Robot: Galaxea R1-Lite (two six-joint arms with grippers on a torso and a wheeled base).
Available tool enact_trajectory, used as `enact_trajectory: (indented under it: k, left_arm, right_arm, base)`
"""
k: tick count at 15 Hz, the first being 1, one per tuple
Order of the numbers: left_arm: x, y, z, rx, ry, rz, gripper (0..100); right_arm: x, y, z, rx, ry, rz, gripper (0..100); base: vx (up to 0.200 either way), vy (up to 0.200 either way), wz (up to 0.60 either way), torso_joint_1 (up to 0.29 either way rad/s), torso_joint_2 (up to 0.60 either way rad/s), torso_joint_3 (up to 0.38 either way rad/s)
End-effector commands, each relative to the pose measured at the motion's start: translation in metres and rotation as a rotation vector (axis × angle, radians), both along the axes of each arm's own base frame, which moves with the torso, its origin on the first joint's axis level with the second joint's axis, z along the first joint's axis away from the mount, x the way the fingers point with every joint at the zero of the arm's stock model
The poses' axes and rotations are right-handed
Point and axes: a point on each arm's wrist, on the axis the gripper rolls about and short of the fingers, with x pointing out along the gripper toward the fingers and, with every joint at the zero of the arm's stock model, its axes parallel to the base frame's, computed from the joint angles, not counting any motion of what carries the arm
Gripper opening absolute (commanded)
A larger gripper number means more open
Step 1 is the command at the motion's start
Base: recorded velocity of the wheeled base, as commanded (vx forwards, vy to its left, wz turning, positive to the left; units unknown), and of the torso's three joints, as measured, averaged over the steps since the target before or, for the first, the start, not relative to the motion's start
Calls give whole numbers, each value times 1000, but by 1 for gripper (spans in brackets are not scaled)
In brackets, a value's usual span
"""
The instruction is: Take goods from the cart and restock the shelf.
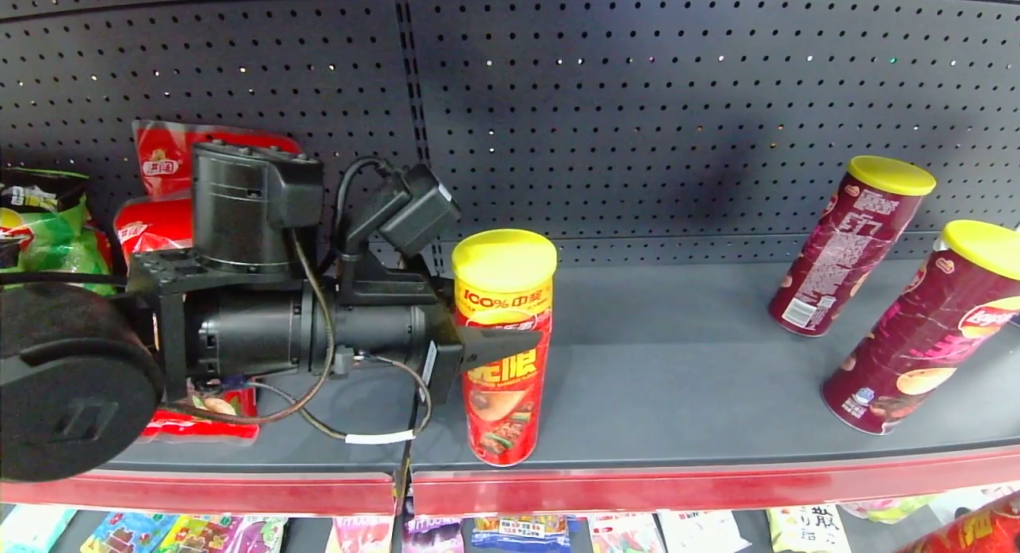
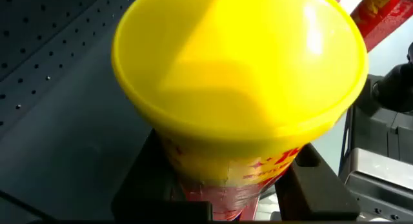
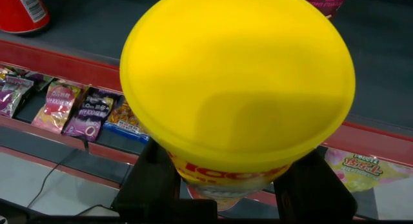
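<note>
At the centre of the head view we see the left gripper (image 1: 498,346) clamped around a red can (image 1: 504,298) with a yellow lid. The can is upright on the grey shelf (image 1: 677,362), near its front edge. Two maroon cans (image 1: 849,246) stand at the right of the frame, and red bags (image 1: 163,186) lie at the upper left. Our right gripper (image 3: 232,185) grips a second can (image 3: 237,75), also yellow-lidded.

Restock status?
Done: two maroon cans sit on the shelf. In hand: left gripper grips a red can standing on the shelf; right gripper holds a second can near the shelf's front edge. To do: release the first, place the second.
</note>
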Motion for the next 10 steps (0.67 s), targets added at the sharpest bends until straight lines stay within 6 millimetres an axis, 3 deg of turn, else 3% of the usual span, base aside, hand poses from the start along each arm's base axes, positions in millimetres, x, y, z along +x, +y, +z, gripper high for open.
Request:
enact_trajectory:
  k: [1, 10]
  left_arm:
    - [-5, 2, 2, -6, -7, -3, 0]
    - [10, -2, 4, -19, -17, 22, 0]
  right_arm:
    - [0, 0, 0, 0, 0, 1, 0]
    - [0, 0, 2, 0, -5, 1, 0]
  base:
    - [0, 0, 0, 0, 0, 0]
    - [0, 0, 0, 0, 0, 0]
